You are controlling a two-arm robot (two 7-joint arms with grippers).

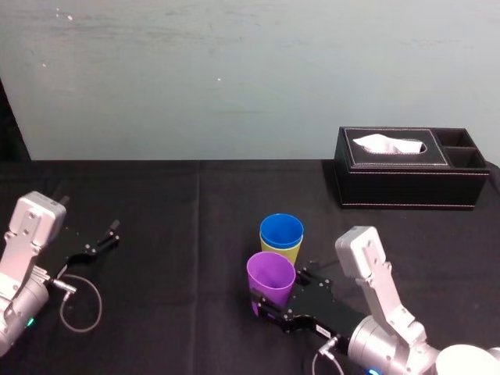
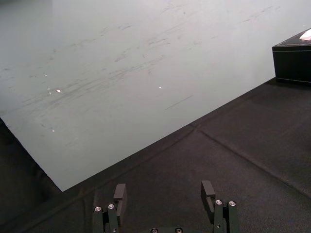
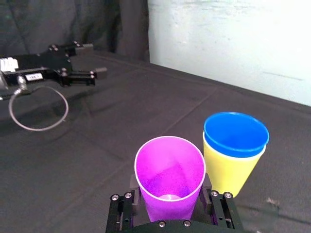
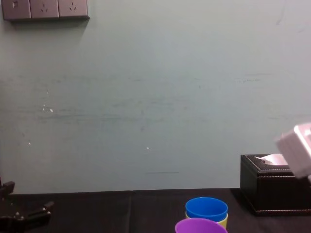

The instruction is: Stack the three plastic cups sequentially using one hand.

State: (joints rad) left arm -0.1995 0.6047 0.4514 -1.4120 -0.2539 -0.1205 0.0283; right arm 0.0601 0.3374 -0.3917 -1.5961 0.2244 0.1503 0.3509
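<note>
The purple cup (image 1: pixel 271 277) stands upright on the black table, just in front of the other two and to their left. My right gripper (image 1: pixel 266 301) is shut on it, a finger pressed to each side of its lower wall (image 3: pixel 170 180). The blue cup (image 1: pixel 281 231) sits nested inside the lime-green cup (image 1: pixel 286 252), whose yellow-green wall shows below the blue rim (image 3: pixel 226 170). In the chest view the purple cup's rim (image 4: pixel 200 226) is low in front of the blue cup (image 4: pixel 206 208). My left gripper (image 1: pixel 108 237) is parked at the far left, open with nothing in it (image 2: pixel 165 191).
A black tissue box (image 1: pixel 410 168) with a white tissue stands at the back right. A loop of cable (image 1: pixel 78 305) lies by the left arm. A pale wall runs behind the table's far edge. Bare black cloth lies between the cups and the left arm.
</note>
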